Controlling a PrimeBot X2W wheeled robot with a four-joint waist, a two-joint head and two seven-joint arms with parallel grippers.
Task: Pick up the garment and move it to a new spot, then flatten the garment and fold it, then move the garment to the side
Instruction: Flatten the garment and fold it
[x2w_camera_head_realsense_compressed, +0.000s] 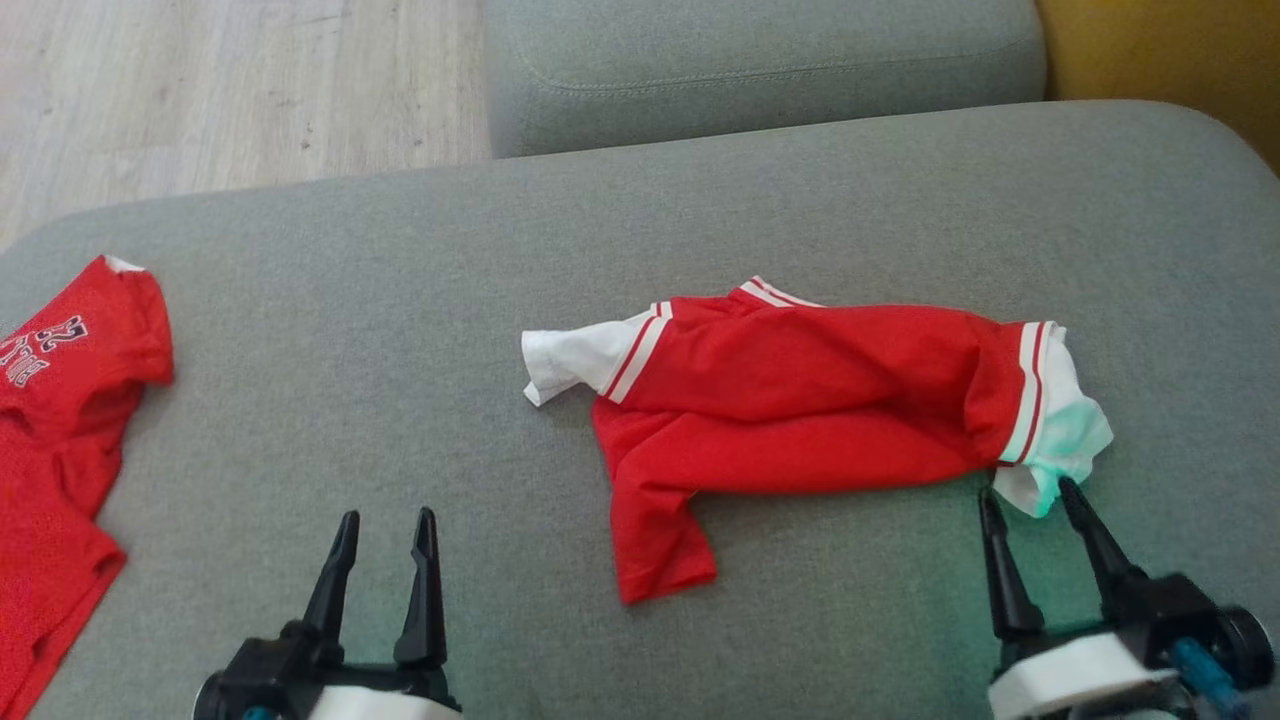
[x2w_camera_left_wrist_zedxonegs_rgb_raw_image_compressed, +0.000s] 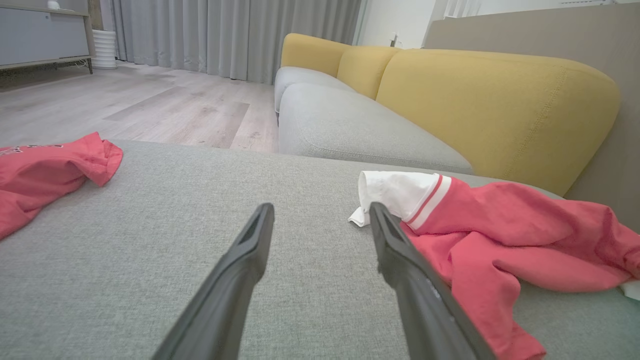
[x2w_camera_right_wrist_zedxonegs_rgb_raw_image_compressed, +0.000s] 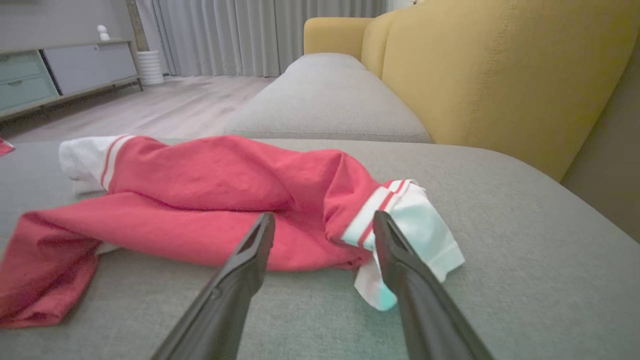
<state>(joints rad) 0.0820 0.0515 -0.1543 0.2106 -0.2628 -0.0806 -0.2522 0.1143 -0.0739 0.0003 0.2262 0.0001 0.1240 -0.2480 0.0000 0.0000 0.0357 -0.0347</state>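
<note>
Two claws are seen with their fingers spread apart, nothing held in either. The left claw (x2w_camera_head_realsense_compressed: 388, 513) is poised over the bare grey seat cushion (x2w_camera_head_realsense_compressed: 400, 290), and the right claw (x2w_camera_head_realsense_compressed: 1028, 490) is set close against the white sleeve end (x2w_camera_head_realsense_compressed: 1065, 425) of the garment (x2w_camera_head_realsense_compressed: 800, 390). The garment is laid crumpled near the cushion's middle, well apart from a second red shirt (x2w_camera_head_realsense_compressed: 70, 400) at the left. It is judged light, soft and limp, likely to sag and bunch when lifted. A pinch is best taken through the layered fabric at each striped sleeve end.
</note>
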